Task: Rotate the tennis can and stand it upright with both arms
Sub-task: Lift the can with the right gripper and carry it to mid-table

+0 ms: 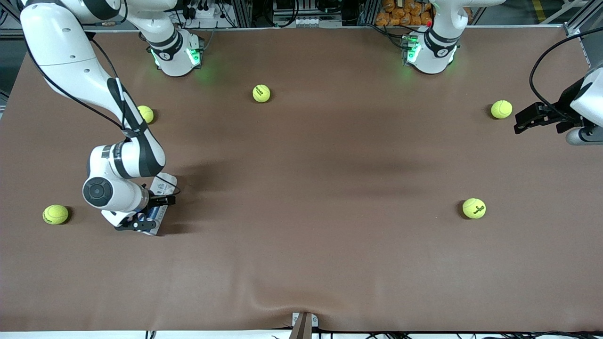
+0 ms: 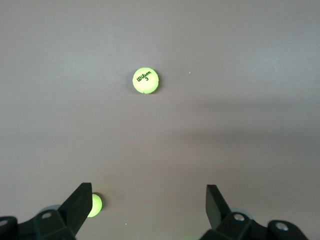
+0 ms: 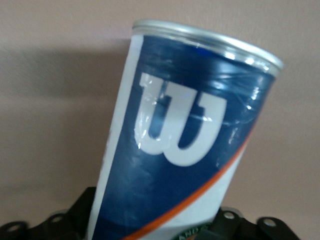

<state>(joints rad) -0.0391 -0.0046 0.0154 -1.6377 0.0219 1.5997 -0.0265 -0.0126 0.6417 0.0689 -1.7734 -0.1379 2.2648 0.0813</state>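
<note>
The tennis can (image 1: 164, 183) lies on its side on the brown table near the right arm's end, mostly hidden under the right wrist. In the right wrist view the tennis can (image 3: 185, 135) shows a navy label with a white "W", an orange stripe and a metallic rim (image 3: 205, 42). My right gripper (image 1: 150, 213) is down on the can, one finger on each side of its body. In that arm's own view the right gripper (image 3: 155, 210) is still open around the can. My left gripper (image 1: 520, 121) waits in the air over the left arm's end of the table, and the left gripper (image 2: 148, 207) is open with nothing in it.
Several yellow-green tennis balls lie scattered on the table: one (image 1: 55, 214) beside the right gripper, one (image 1: 145, 114) under the right arm, one (image 1: 261, 93) near the bases, one (image 1: 501, 109) by the left gripper, one (image 1: 474, 208) nearer the camera. The cloth ripples at the front edge (image 1: 264, 301).
</note>
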